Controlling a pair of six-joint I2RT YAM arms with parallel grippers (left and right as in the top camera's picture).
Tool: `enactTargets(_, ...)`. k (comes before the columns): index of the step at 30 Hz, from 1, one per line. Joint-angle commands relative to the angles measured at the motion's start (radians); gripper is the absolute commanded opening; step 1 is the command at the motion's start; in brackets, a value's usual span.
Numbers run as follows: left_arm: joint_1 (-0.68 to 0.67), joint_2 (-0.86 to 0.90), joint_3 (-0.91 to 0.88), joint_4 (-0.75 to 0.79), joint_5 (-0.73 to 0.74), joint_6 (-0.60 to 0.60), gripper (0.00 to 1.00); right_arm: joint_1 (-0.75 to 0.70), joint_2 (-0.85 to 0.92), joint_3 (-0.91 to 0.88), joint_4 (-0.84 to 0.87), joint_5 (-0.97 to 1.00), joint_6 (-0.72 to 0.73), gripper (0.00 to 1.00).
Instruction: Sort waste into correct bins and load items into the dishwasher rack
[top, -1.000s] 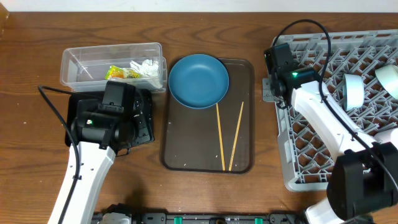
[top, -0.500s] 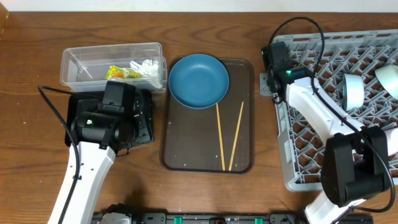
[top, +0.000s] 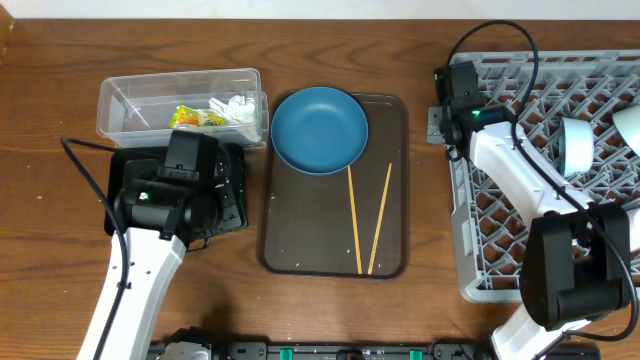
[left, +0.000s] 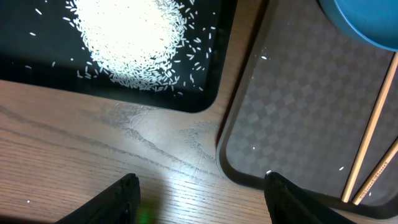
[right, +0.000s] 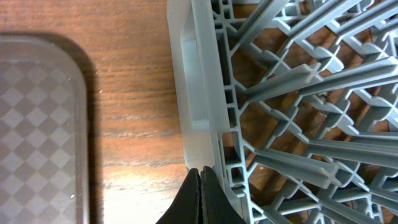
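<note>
The clear tub holds the yellow-green wrapper and the white tissue. The rice heap lies in the black tray, which my left arm mostly covers in the overhead view. My left gripper is open and empty over bare table between the black tray and the brown tray. The blue dish and two chopsticks lie on the brown tray. My right gripper is shut, its tips against the left rim of the rack, as the overhead view also shows.
The grey rack fills the right side. It holds a pale blue-white bowl and a mint bowl. The pink-white cup is not clearly visible. The brown tray's corner lies just left of my right gripper.
The rack and its bowls have shifted slightly to the right, and my right gripper has moved back and a little right with the rim. The left arm has not moved.
</note>
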Motion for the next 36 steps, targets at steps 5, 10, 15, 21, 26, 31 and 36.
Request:
enactTargets(5, 0.006, 0.006, 0.007, -0.006, -0.019, 0.005, 0.67, -0.019, -0.004, 0.001, 0.009, 0.052, -0.011, 0.09)
enactTargets(10, 0.006, 0.006, 0.007, -0.006, -0.019, 0.005, 0.67, -0.003, -0.082, 0.002, -0.074, -0.040, -0.025, 0.09)
enactTargets(15, 0.006, 0.006, 0.007, -0.006, -0.019, 0.005, 0.67, -0.008, -0.237, 0.002, -0.179, -0.201, -0.026, 0.05)
enactTargets(21, 0.006, 0.006, 0.006, -0.006, -0.019, 0.005, 0.67, -0.021, -0.398, 0.001, -0.484, -0.160, 0.068, 0.01)
enactTargets(26, 0.006, 0.006, 0.005, -0.006, -0.019, 0.005, 0.67, -0.096, -0.454, -0.003, -0.720, -0.055, 0.324, 0.01)
enactTargets(31, 0.006, 0.006, 0.005, -0.006, -0.019, 0.005, 0.67, -0.198, -0.484, -0.056, -0.750, -0.113, 0.365, 0.01)
enactTargets(36, 0.006, 0.006, 0.005, -0.006, -0.019, 0.005, 0.67, -0.307, -0.486, -0.151, -0.783, -0.128, 0.480, 0.01)
